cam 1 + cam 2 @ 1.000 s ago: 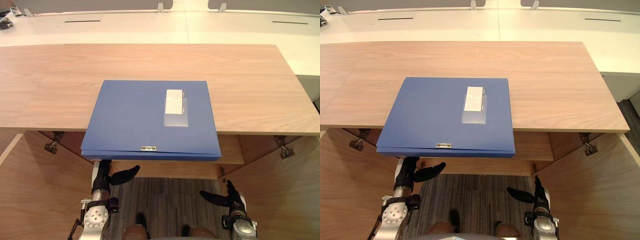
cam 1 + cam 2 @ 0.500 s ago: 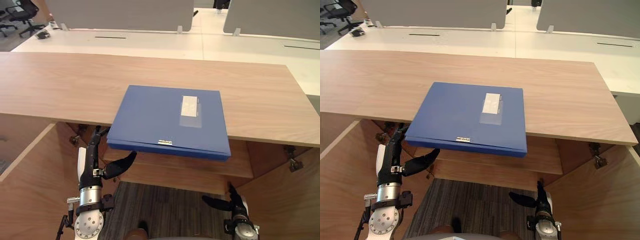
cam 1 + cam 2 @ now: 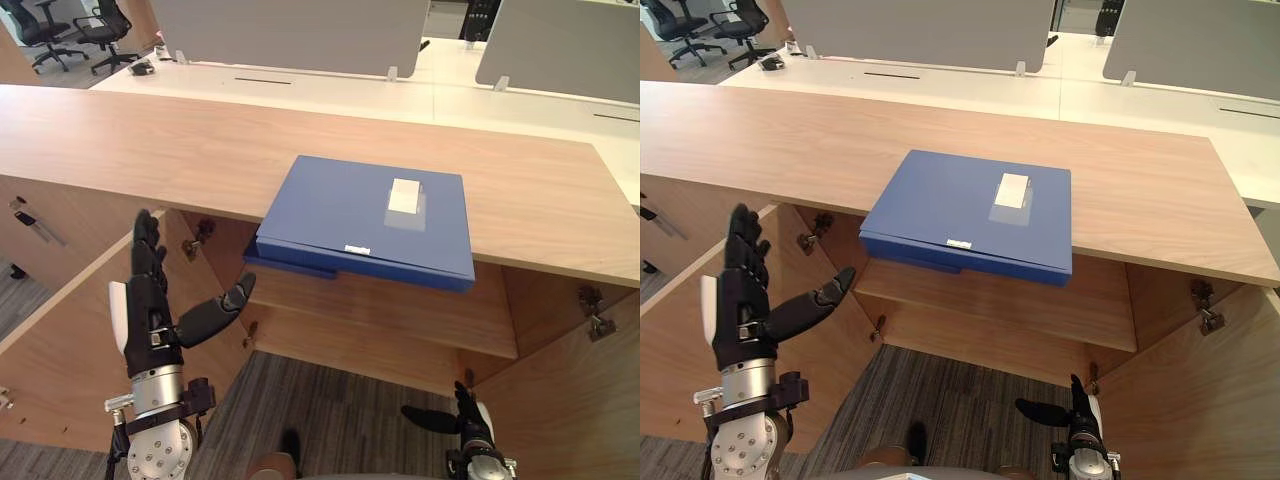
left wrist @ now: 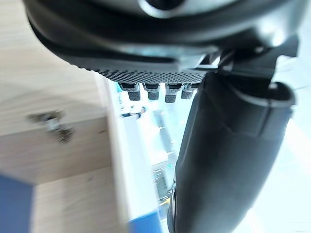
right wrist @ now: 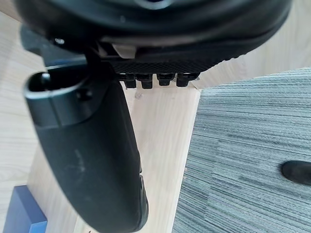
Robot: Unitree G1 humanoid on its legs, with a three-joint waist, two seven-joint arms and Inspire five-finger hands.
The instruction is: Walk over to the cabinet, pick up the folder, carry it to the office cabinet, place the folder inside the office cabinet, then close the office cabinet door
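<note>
A blue folder (image 3: 366,218) with a white label lies flat on the wooden cabinet top (image 3: 150,150), its front edge hanging over the open cabinet below. My left hand (image 3: 148,300) is raised to the left of the folder and below it, apart from it. Its fingers stand straight and its thumb (image 4: 228,160) points toward the folder, holding nothing. My right hand (image 3: 462,418) hangs low near the carpet, under the folder's right side, open and empty, with its thumb (image 5: 87,160) sticking out.
The cabinet stands open, with a door (image 3: 60,320) swung out on the left and another door (image 3: 590,400) on the right. A shelf (image 3: 400,318) runs inside. White desks (image 3: 330,90) with grey dividers lie behind, with office chairs (image 3: 70,22) at far left.
The camera has pulled back and tilted up. My left hand has come out from under the folder's front left corner and risen to its left. The right hand stays low.
</note>
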